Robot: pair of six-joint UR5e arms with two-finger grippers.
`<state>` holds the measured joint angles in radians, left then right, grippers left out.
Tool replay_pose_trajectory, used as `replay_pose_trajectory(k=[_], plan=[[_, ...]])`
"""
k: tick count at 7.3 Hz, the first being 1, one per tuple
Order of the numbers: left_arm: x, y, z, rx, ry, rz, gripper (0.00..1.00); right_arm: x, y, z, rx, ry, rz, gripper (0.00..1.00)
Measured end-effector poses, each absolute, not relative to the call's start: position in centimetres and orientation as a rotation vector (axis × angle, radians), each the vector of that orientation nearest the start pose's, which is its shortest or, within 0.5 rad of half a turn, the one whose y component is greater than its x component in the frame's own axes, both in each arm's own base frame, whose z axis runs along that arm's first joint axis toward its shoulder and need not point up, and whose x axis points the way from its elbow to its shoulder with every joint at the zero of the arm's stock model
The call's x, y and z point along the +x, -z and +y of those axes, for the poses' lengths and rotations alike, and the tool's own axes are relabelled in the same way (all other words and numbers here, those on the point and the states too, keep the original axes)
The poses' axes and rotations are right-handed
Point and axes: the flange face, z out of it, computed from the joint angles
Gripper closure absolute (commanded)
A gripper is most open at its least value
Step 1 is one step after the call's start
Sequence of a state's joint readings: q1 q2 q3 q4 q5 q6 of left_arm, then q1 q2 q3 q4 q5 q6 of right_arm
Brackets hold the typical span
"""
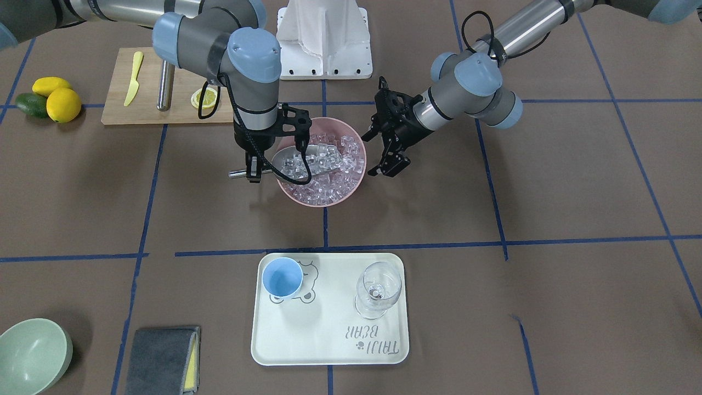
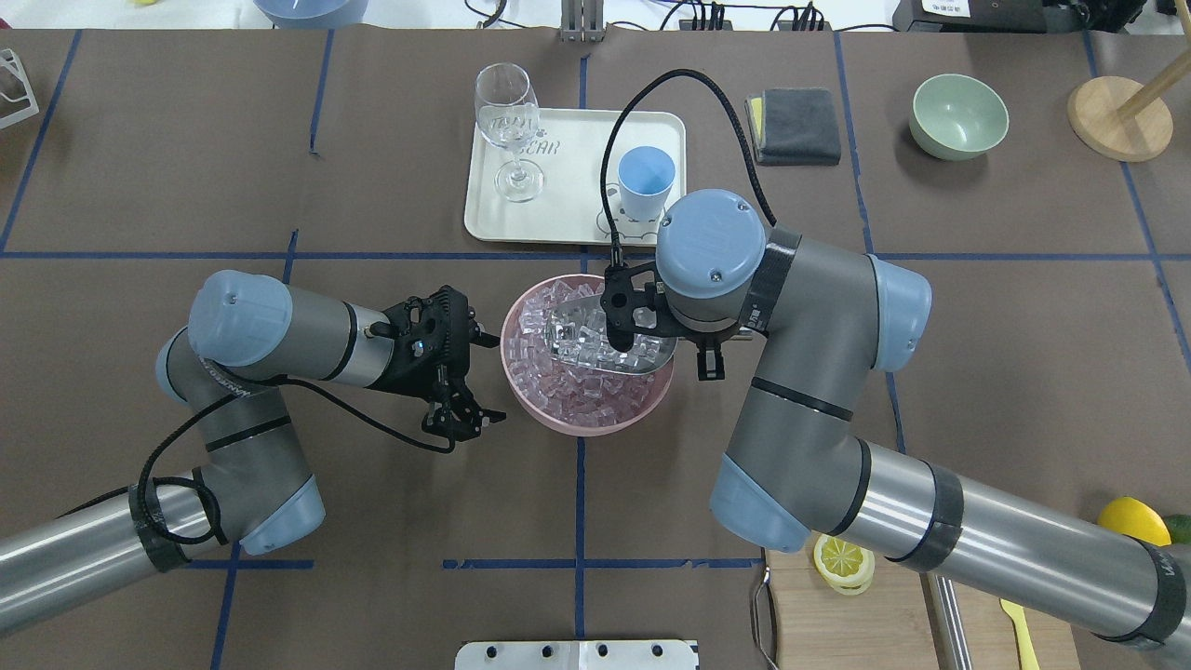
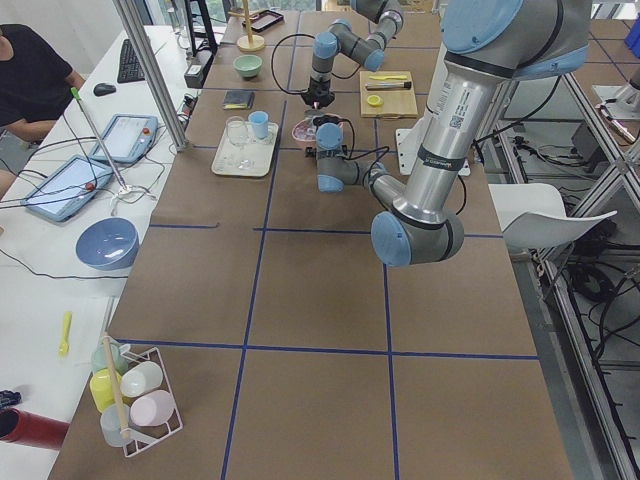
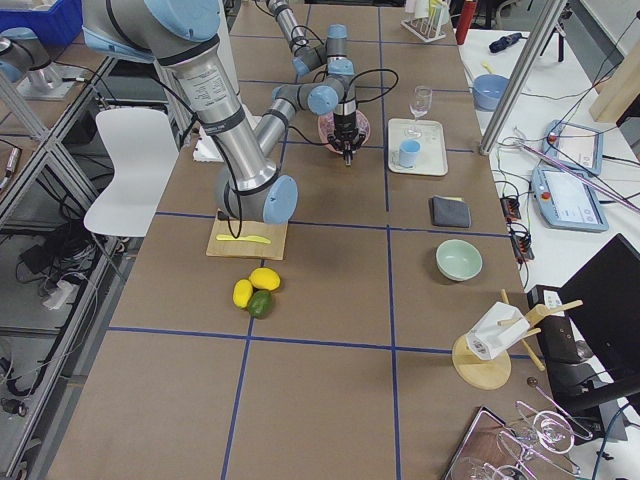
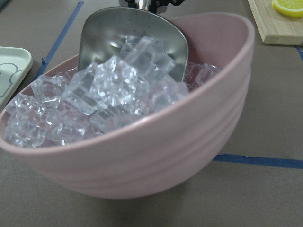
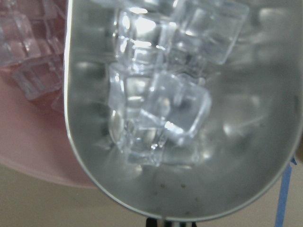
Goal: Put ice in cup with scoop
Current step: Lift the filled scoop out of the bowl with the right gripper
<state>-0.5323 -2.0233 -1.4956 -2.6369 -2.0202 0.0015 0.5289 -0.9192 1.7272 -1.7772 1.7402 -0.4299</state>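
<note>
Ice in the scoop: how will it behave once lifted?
Probably slippery: the ice looks glassy and lies loose on smooth metal. The scoop has an open front, so ice likely slides out if tipped.

Overhead and front views face each other, steeply down. Side views look along the bench from either end, far. Wrist views close; all share the pink bowl.

Left arm and right arm are silver tubes with grey joint housings and round light-blue caps, the one near centre showing small screws. Black cables loop to the black left gripper and right gripper; black tape rings the tubes.
</note>
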Motion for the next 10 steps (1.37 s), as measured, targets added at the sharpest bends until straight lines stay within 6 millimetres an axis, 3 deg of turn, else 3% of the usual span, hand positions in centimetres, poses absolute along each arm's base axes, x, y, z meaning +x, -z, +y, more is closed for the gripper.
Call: replay_pose_trajectory(k=[4, 6, 8, 10], plan=[[51.5, -31.3, -41.0, 1.122, -1.156, 1.092, 0.01, -50.8, -23.3, -43.2, 0.589, 1.471, -0.412, 1.0], [51.1, -31.6, -41.0, 1.119, -1.152, 1.09, 0.01, -49.3, -22.5, -43.9, 0.594, 1.454, -0.447, 1.0], [49.4, -32.4, -40.7, 1.111, -1.142, 1.08, 0.0, -47.5, -21.9, -44.8, 0.592, 1.431, -0.472, 1.0], [46.0, -32.3, -41.9, 1.054, -1.095, 1.028, 0.0, -44.1, -21.1, -45.8, 0.543, 1.388, -0.482, 1.0]])
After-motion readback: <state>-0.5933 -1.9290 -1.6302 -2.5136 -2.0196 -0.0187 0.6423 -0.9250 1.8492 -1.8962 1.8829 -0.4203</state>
